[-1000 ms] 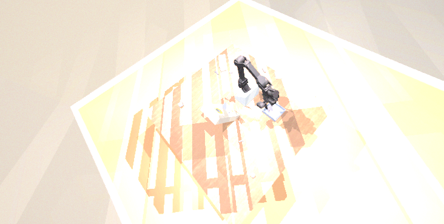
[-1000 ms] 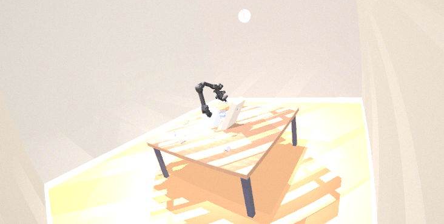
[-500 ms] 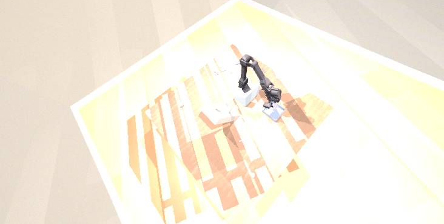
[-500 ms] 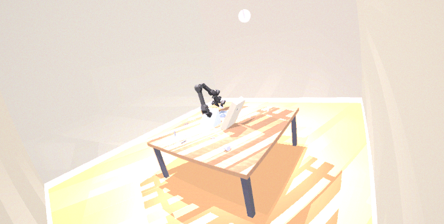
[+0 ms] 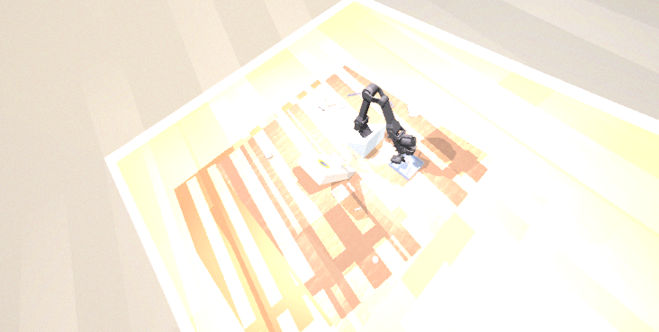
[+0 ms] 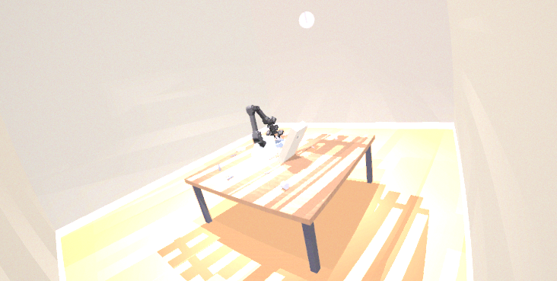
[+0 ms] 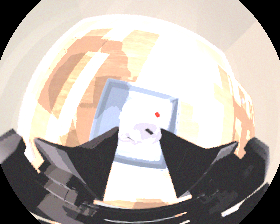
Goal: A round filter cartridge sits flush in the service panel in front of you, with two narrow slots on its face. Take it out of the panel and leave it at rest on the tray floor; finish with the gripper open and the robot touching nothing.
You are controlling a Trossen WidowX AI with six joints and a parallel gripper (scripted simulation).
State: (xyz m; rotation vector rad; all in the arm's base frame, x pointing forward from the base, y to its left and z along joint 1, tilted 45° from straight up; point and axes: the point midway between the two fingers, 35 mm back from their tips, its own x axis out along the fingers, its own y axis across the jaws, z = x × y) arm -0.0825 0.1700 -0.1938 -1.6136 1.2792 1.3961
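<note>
Extraction looks done: the filter cartridge (image 7: 143, 131) is out of the service panel (image 5: 332, 172) and is held right above the tray (image 7: 111, 106), which sits near the table's edge beside the arm's base. What's left, judging by this, is the lowering, the release and a clean pull-away. The gripper (image 7: 140, 137) is clamped about half open around the pale round cartridge, a red mark visible just past it. Whether the cartridge is touching the tray floor can't be told from the wrist view.
</note>
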